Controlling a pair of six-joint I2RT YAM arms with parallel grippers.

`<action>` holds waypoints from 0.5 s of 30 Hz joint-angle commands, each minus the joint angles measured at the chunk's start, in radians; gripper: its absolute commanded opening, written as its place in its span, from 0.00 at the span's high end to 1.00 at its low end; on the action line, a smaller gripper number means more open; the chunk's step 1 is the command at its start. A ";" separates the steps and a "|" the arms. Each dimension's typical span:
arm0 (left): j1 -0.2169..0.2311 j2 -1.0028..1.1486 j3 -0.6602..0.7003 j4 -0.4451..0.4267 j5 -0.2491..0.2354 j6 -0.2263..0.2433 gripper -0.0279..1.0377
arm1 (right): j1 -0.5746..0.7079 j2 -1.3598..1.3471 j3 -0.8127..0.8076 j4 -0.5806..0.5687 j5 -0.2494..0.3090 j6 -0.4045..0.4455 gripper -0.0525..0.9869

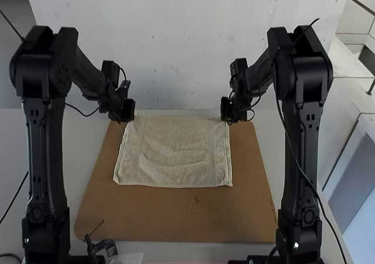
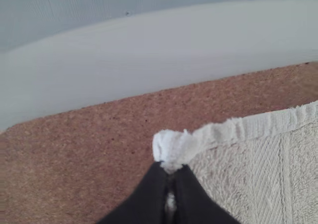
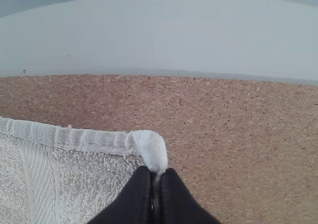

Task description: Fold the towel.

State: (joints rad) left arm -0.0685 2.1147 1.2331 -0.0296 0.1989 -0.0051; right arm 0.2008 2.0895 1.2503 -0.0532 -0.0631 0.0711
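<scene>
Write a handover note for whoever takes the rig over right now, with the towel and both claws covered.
Left claw: shut on the towel's far left corner.
Right claw: shut on the towel's far right corner.
Towel: spread on the brown board, its near edge lying free toward the arm bases.
Done: both far corners are gripped; no fold made yet, as far as the high view shows.
Left: the whole folding. Bringing the far edge over onto the near edge, both claws together, looks like the likely first fold.
</scene>
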 commanded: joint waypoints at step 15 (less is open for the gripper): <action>0.026 -0.229 -0.172 0.005 -0.003 0.036 0.96 | 0.002 -0.238 -0.147 0.004 -0.006 0.004 0.93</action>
State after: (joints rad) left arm -0.0570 1.9491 1.0916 -0.0273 0.2031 0.0105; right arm 0.2008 1.9133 1.1320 -0.0521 -0.0753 0.0711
